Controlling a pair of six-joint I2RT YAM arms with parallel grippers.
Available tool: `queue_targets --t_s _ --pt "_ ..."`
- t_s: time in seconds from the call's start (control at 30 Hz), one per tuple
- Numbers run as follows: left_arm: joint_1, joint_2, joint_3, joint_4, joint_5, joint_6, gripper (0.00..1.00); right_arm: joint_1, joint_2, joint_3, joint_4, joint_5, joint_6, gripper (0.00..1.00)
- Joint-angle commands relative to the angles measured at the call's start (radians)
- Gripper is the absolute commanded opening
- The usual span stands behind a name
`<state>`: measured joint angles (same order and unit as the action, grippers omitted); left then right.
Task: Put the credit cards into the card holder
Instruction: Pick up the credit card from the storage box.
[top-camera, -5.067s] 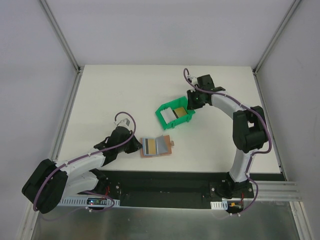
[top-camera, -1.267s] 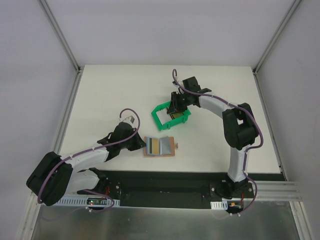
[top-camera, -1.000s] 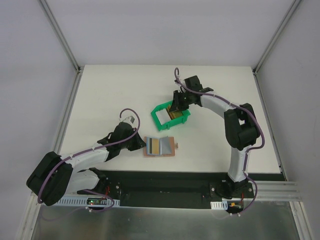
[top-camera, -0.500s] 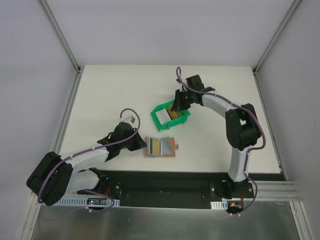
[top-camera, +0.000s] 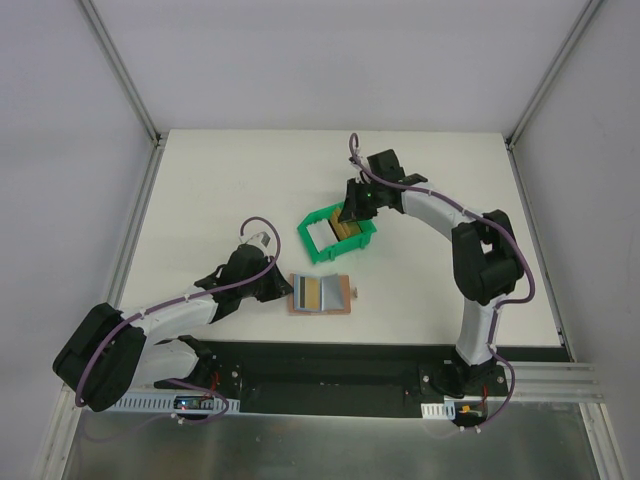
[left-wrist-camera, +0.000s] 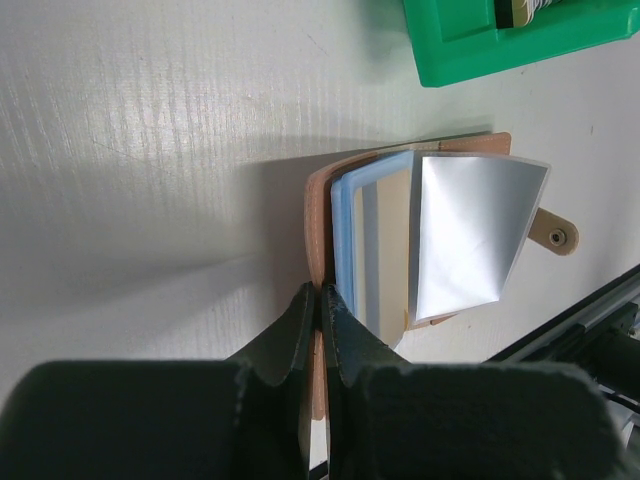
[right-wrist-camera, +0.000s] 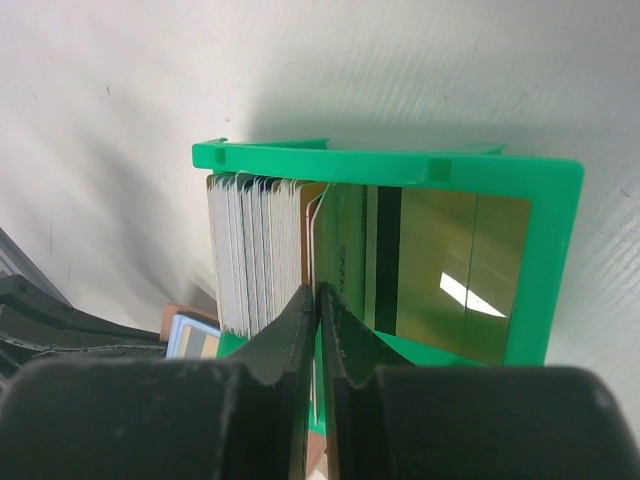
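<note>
A white table (top-camera: 220, 180), seen from above, held a green bin (top-camera: 346, 246) near its centre. Just nearward and slightly left of the bin lay the card holder (top-camera: 322, 293), open and flat, close to the bin but not touching it. Its snap tab (left-wrist-camera: 553, 233) pointed right.

The credit cards (right-wrist-camera: 250, 250) stood on edge inside the bin as a pale packed stack. A gold card (right-wrist-camera: 440, 265) leaned against the bin wall with its dark stripe showing. The right gripper (right-wrist-camera: 318, 298) was down in the bin. Its jaws appeared pressed together on the edge of a single card (right-wrist-camera: 322, 240), which stood between the stack and the gold one. Seen edge-on, its colour could not be told.

The left gripper (left-wrist-camera: 318, 300) had its jaws clamped on the tan leather at the holder's left edge, steadying it. Blue-grey pockets (left-wrist-camera: 345, 215) showed inside. A silvery sheet (left-wrist-camera: 465, 235) stood out over the right half, and it was unclear whether this was a card or a flap.

The right arm was the one at the cards, and the holder lay a short way nearward and left of its gripper. The pocket edges ran far to near, parallel to the clamped edge. The pinched card would likely need lifting clear of the bin and then turning to match that line.
</note>
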<state>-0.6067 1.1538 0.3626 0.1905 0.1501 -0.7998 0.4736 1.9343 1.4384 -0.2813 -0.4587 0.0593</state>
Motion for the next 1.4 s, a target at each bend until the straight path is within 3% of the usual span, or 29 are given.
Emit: queue_targets --t_s 0.0,0.33,0.87,1.27,1.33,1.37 --pt "0.007 0.001 0.030 0.020 0.016 0.013 0.00 0.011 -0.061 0.031 -0.019 0.020 0.030 0.09" --pt "0.007 0.001 0.032 0.024 0.016 0.013 0.00 0.054 -0.069 0.014 -0.004 0.127 0.073 0.10" --pt "0.007 0.006 0.030 0.032 0.019 0.013 0.00 0.065 -0.078 -0.006 0.034 0.114 0.140 0.10" --pt "0.007 0.004 0.027 0.032 0.020 0.017 0.00 0.117 -0.170 -0.082 0.091 0.347 0.028 0.11" --pt "0.007 0.000 0.024 0.032 0.020 0.014 0.00 0.120 -0.181 -0.102 0.112 0.353 0.011 0.01" --pt "0.007 -0.002 0.022 0.033 0.020 0.014 0.00 0.122 -0.181 -0.104 0.117 0.350 0.004 0.01"
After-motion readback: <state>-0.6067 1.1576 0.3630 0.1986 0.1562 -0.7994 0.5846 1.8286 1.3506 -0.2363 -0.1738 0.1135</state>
